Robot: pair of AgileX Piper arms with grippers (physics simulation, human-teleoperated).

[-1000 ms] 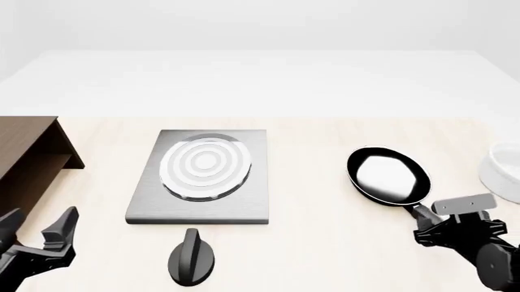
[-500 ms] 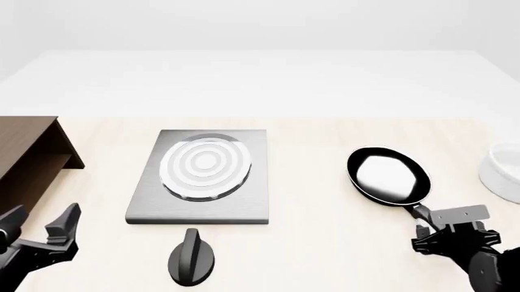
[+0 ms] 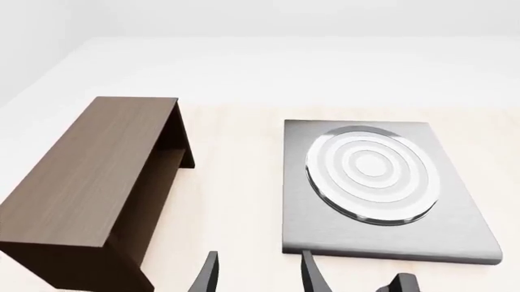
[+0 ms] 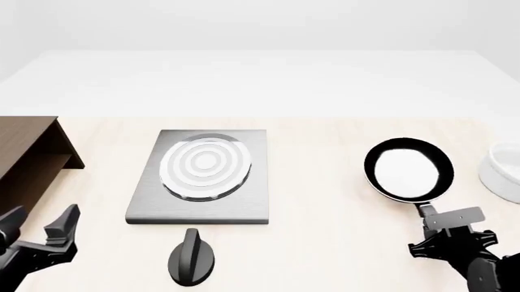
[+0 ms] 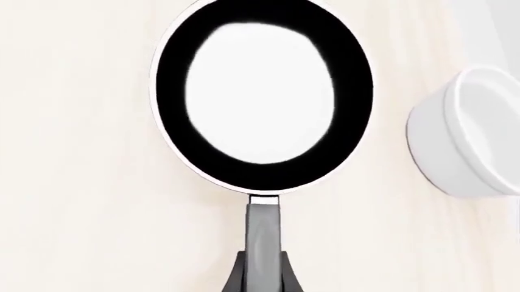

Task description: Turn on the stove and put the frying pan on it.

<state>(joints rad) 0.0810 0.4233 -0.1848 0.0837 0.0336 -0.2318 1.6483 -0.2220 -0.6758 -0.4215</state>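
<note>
The stove is a flat grey slab with a ringed round burner, left of centre on the table; its black oval knob lies just in front of it. The left wrist view also shows the stove and an edge of the knob. The frying pan is at the right, its pale inside facing up. My right gripper is shut on the pan's long handle, with fingers on both sides of it. My left gripper stands open near the front left, holding nothing.
A brown wooden cabinet stands at the left edge, left of the stove, also seen as the cabinet from the left wrist. A white bowl sits at the far right, close to the pan's rim; the bowl shows beside the pan.
The frying pan has shifted right toward the bowl and looks rounder, moving with my right gripper, which drew back toward the front edge. The left gripper barely moved.
</note>
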